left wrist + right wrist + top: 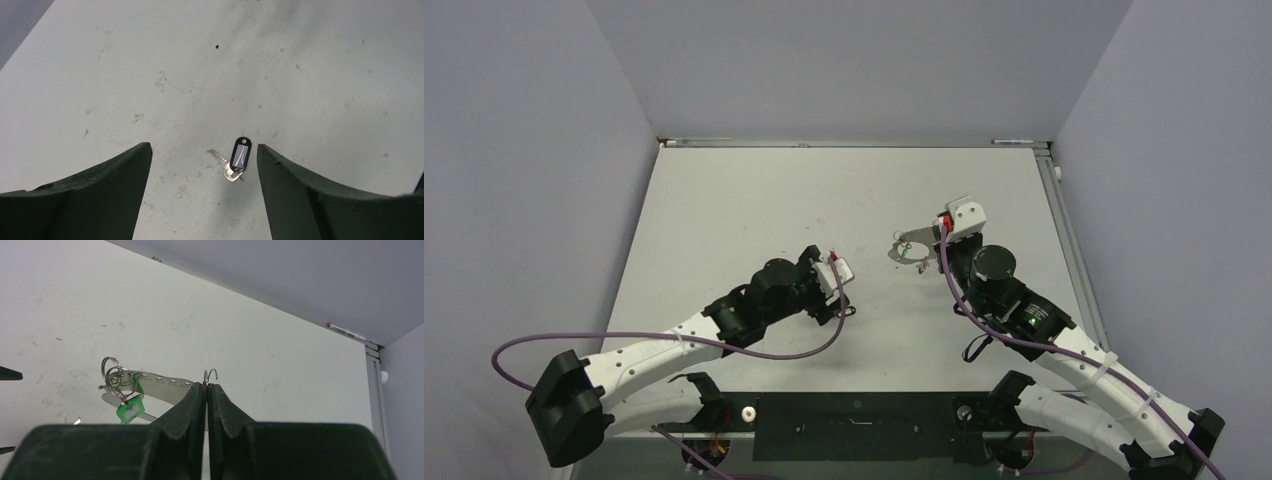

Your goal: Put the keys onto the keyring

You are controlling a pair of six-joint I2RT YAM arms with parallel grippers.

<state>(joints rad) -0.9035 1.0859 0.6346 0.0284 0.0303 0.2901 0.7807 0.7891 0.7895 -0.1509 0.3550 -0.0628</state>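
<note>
The left tool (203, 147) is open wide above the table (150, 60). The black key (235, 161) lies flat on the table between its two fingers (100, 190), closer to the right one. I think the job now is to pick this key up. To do it well, the tool should slide a little right so the key sits in the middle. Then it should go straight down and pinch the fat plastic head, not the thin, smooth metal part. The right tool (206, 386) is squeezed shut on the keyring (212, 372), a broad, flat grey metal loop with a hooked end poking up. To its left a green key (130, 409) looks to hang by small shiny rings (112, 372). The table is pale, flat and a bit scuffed.
</note>
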